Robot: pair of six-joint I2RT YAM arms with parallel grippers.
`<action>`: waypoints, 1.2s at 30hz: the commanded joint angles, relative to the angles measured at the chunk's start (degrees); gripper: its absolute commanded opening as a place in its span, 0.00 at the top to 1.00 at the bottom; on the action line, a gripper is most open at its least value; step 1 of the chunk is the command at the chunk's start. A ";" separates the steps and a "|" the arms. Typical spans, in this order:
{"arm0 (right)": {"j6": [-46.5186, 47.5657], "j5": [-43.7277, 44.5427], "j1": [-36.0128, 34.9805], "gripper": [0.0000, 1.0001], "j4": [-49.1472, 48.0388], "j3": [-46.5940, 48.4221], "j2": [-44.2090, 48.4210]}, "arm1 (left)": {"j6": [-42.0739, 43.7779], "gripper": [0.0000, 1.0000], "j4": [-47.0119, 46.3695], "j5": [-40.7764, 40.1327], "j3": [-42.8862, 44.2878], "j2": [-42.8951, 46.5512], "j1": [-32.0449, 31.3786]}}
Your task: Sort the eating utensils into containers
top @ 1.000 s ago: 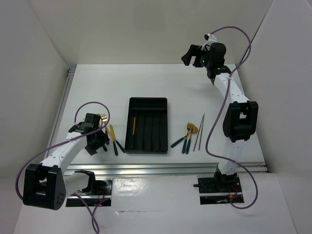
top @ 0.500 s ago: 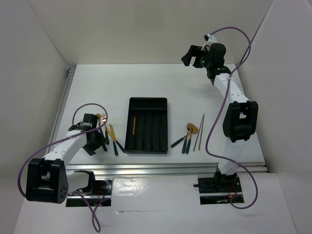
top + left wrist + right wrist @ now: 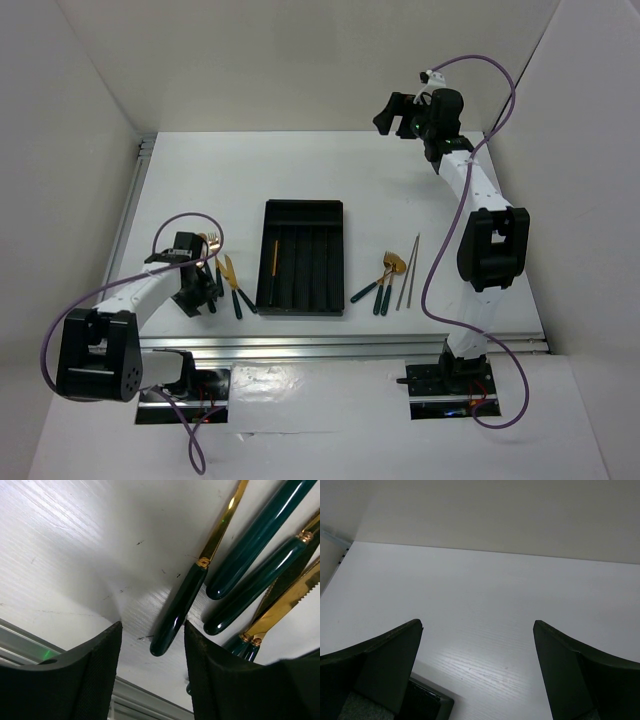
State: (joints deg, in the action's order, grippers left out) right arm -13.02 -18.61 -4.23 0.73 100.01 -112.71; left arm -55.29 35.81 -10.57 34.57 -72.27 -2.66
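- Here, the left jaws stand half open astride the tip of one teal-handled utensil point(image 3: 177, 607), not yet gripping it.
- It lies on the desk point(image 3: 200, 180), left of the black tray point(image 3: 300, 206).
- Next, I judge: pinch, lift, carry right into a compartment.
- The right jaws gape wide, empty, far right.

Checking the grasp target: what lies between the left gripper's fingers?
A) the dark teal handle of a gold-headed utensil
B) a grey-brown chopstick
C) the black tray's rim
A: in the left wrist view a dark teal handle ends inside the gap of the open left gripper.
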 commanded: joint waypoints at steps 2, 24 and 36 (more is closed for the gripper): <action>-0.17 1.12 0.36 0.00 -1.52 0.45 2.75 | 1.06 0.42 -0.30 0.37 0.77 -2.52 0.37; -0.17 1.12 0.89 0.00 -1.52 0.45 2.75 | 2.72 1.00 4.70 1.60 4.45 3.62 0.37; -0.17 1.12 0.89 0.00 -1.52 -0.07 3.90 | 13.00 1.00 8.24 7.22 16.23 10.75 -7.62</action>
State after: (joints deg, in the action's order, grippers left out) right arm -13.02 -17.76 -3.70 0.75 100.01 -112.71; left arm -46.85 43.79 -6.26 48.10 -62.39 -8.38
